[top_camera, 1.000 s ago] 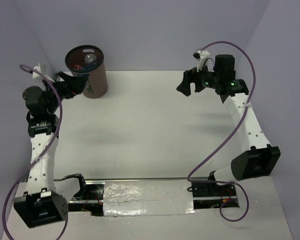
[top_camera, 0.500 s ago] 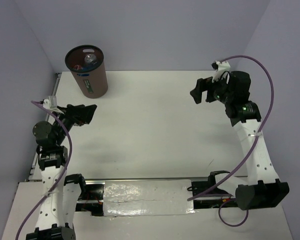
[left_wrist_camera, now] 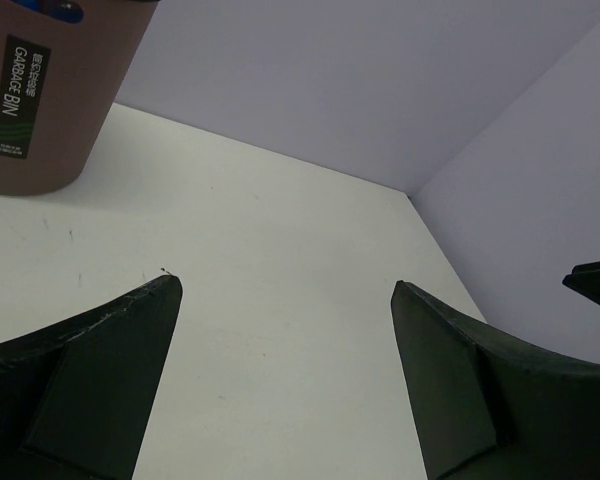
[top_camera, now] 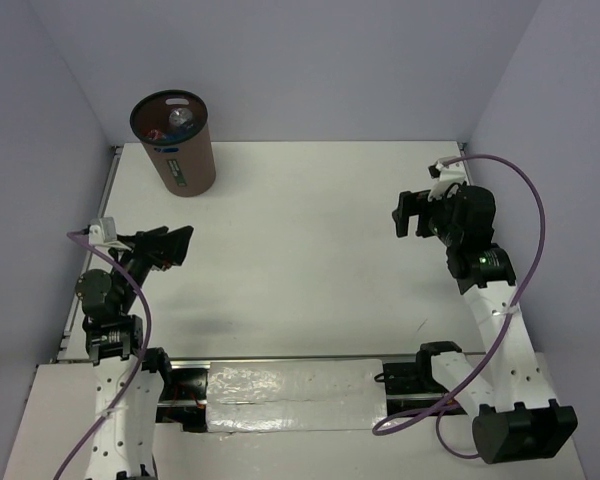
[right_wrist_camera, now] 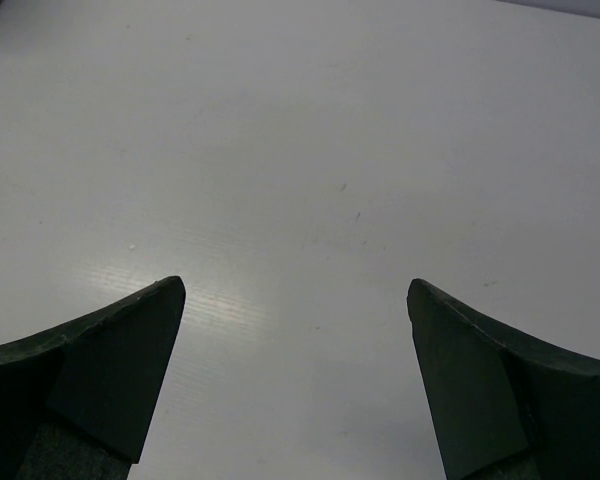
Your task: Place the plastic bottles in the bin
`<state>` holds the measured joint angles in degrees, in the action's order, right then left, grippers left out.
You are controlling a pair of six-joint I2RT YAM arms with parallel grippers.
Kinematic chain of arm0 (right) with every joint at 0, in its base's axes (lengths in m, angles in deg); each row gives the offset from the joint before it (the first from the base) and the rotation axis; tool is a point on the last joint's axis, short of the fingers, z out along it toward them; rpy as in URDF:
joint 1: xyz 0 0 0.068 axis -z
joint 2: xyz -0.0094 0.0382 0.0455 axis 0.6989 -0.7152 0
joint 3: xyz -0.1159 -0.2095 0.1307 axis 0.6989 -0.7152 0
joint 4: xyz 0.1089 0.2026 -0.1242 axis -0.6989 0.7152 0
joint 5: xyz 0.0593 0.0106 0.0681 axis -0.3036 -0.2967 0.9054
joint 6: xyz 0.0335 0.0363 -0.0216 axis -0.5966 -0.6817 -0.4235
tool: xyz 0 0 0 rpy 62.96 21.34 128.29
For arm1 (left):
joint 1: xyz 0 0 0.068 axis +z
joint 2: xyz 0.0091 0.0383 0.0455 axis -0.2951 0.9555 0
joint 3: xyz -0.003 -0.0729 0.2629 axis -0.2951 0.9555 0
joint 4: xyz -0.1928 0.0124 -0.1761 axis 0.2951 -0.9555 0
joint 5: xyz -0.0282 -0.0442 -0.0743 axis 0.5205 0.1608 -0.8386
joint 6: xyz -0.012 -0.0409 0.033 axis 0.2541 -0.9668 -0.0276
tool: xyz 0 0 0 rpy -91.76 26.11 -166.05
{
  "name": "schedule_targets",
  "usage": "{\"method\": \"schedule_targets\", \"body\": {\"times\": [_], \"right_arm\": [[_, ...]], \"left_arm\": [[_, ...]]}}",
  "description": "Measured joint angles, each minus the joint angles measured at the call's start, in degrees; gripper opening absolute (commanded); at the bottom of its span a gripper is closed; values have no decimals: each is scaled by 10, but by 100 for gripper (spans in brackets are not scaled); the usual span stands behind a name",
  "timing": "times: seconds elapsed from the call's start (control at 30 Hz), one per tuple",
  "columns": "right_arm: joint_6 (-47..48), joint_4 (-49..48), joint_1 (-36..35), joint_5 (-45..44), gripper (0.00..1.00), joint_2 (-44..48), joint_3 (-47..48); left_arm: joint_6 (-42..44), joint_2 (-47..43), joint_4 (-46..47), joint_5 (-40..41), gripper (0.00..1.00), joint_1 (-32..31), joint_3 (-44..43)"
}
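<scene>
The bin (top_camera: 177, 145) is a tall dark-brown cylinder at the back left of the table. Plastic bottles (top_camera: 176, 121) lie inside it, showing a clear body and a red cap. The bin's side with its "GARBAGE BIN" label also shows in the left wrist view (left_wrist_camera: 50, 110). My left gripper (top_camera: 172, 243) is open and empty, well in front of the bin at the left side; its jaws stand wide apart in the left wrist view (left_wrist_camera: 285, 290). My right gripper (top_camera: 410, 212) is open and empty at the right side, over bare table (right_wrist_camera: 295, 290).
Lavender walls close the table at the back, left and right. A black rail with silver tape (top_camera: 290, 395) runs along the near edge between the arm bases. Purple cables (top_camera: 525, 220) loop off both arms.
Both arms have pulled back towards their bases. The left gripper has moved away from the bin, nearer and slightly right. The right gripper has moved nearer and right. Both stay open.
</scene>
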<state>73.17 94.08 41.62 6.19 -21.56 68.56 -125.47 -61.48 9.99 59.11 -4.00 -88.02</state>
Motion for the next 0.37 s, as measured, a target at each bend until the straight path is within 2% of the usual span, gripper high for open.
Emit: {"method": "schedule_targets", "body": {"times": [0.37], "right_arm": [[0, -33, 0, -23, 99, 67, -84]], "left_arm": [[2, -47, -47, 12, 99, 0, 13]]}}
